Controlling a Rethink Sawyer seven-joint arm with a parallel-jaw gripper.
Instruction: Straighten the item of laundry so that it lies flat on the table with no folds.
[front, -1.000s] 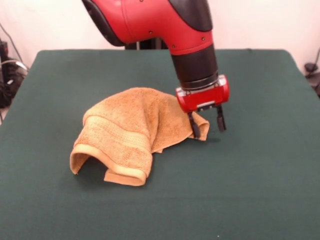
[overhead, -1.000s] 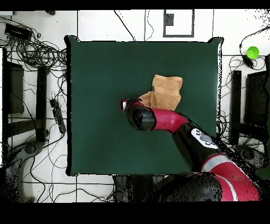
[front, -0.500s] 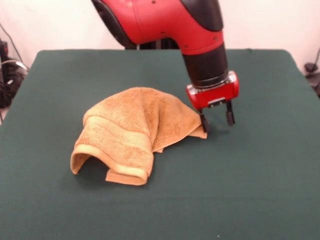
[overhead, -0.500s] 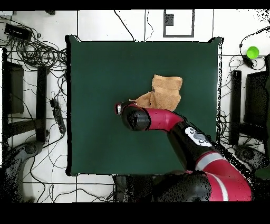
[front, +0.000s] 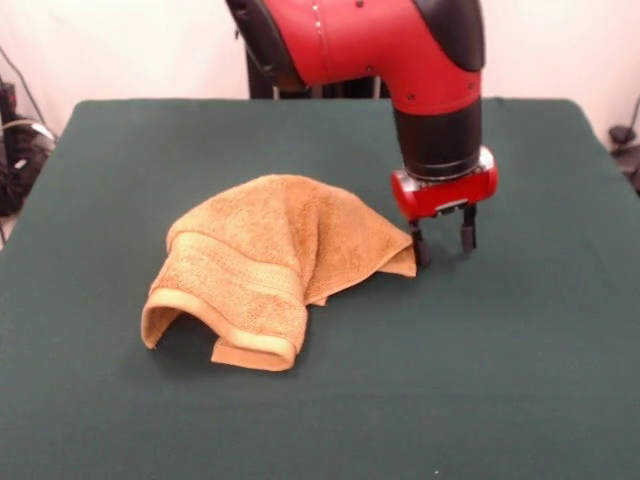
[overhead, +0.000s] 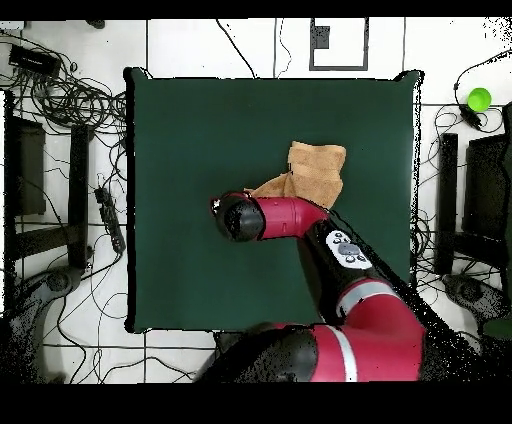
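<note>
The table (front: 560, 380) presents a dark green top extending well beyond the towel on every side. In the front view, broad bare cloth lies toward the near edge and toward both side edges; the far edge runs behind the arm. In the overhead view, the table (overhead: 180, 200) shows a large free area on the picture's left half.

The arm (front: 400, 45) descends from above, red with a black wrist section. In the overhead view, the arm (overhead: 330, 250) crosses the table from the bottom edge and hides part of the towel (overhead: 318, 168).

The towel (front: 265, 260) lies near the table's middle, bunched into a raised mound with folds. One banded hem curls under at the near left. One corner trails toward the gripper.

The gripper (front: 443, 241) stands just beside that trailing corner. Its fingers (front: 466, 234) are spread fully, holding nothing.

Compared with the earlier frames, the gripper has shifted to the picture's right, off the towel corner. The towel corner has barely changed.
</note>
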